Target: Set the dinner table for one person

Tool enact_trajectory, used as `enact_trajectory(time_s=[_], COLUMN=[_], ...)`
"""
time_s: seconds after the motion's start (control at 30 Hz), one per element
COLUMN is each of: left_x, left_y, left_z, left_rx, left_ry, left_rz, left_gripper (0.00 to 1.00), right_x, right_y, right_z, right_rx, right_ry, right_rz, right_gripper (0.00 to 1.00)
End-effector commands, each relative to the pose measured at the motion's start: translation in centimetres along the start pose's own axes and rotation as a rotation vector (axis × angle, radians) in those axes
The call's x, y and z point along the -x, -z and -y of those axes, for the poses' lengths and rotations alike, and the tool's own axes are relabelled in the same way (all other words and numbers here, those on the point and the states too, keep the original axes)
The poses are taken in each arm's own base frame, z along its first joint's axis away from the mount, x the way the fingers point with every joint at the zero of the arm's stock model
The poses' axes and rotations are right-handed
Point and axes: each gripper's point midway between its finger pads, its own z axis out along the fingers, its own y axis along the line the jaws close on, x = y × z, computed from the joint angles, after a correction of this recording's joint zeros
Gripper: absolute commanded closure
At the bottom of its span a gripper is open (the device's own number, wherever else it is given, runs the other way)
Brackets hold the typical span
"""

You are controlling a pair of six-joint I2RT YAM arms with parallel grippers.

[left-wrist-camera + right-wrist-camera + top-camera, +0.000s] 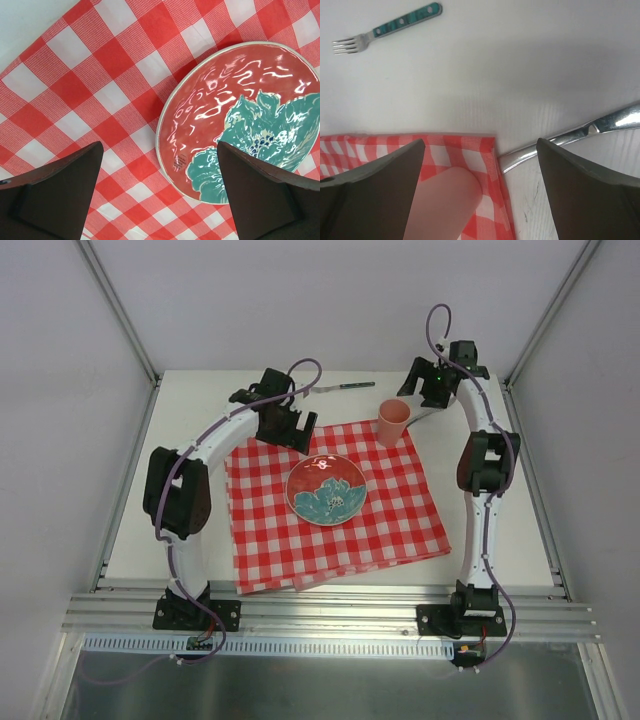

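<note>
A red-and-white checked cloth (300, 540) lies across the off-white dinner table (200, 405). On the cloth sits a red plate (326, 489) with a teal flower. A pink cup (392, 422) stands on the cloth's far right corner. My left gripper (285, 425) hovers open over the cloth's far left part. In the left wrist view the plate (240, 115) lies below and right of the left gripper (159, 145). My right gripper (425, 390) hangs open just beyond the cup (445, 205) and the cloth corner (485, 145), holding nothing.
A fork (340, 386) with a teal handle (407, 19) lies near the table's far edge. A silver utensil handle (580, 131) rests on the bare table just right of the cloth corner. Aluminium rails (330, 605) frame the table, with white walls around.
</note>
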Motion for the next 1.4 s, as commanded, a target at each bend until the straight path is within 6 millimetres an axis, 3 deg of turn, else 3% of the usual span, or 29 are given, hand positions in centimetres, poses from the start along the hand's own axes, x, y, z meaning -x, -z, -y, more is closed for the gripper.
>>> enact_trajectory(time_s=[0.0,0.1,0.17,0.23,0.27,0.4,0.47,0.5,0.67,0.87,1.07,1.2,1.37], left_x=[1.5,2.8,3.8,4.3,4.5,4.3,3.9,3.8,2.7,1.4,1.4,2.8,3.1], left_y=[0.6,1.1,1.8,2.0,2.0,2.0,2.1,2.2,1.8,1.8,1.2,1.4,1.6], left_z=[-0.7,-1.8,-2.3,-2.8,-2.9,-3.4,-3.3,-3.2,-3.3,-3.3,-3.7,-3.4,-2.9], left_rx=[-0.016,0.001,0.014,0.022,0.023,0.040,0.037,0.033,0.030,0.025,0.057,0.054,0.041], left_ry=[0.043,0.055,0.052,0.053,0.054,0.056,0.057,0.058,0.062,0.056,0.026,0.011,0.008], left_rz=[0.034,0.068,0.095,0.108,0.111,0.110,0.104,0.102,0.076,0.052,0.044,0.073,0.079], left_gripper=[0.01,0.01,0.01,0.01,0.01,0.01,0.01,0.01,0.01,0.01,0.01,0.01,0.01], right_x=[5.7,5.0,2.7,0.0,-0.6,-0.7,0.4,-0.4,-0.7,1.2,1.2,0.8,-1.1], right_y=[7.3,9.3,9.2,8.3,7.9,5.7,5.4,4.1,2.5,0.7,0.0,-1.4,-2.9], right_z=[-5.6,-5.6,-3.8,-2.4,-0.5,1.1,0.6,1.1,-0.3,-2.0,-5.9,-5.7,-4.6], right_rx=[0.081,0.038,-0.030,-0.059,-0.088,-0.083,-0.056,-0.047,0.025,0.102,0.182,0.172,0.144], right_ry=[0.118,0.177,0.156,0.134,0.125,0.128,0.131,0.105,0.079,0.043,0.035,0.000,-0.020], right_rz=[0.163,0.147,0.075,-0.022,-0.053,-0.057,-0.031,-0.062,-0.058,0.017,0.030,0.027,-0.021], right_gripper=[0.00,0.01,0.00,0.00,0.01,0.00,0.00,0.00,0.00,0.00,0.00,0.01,0.00])
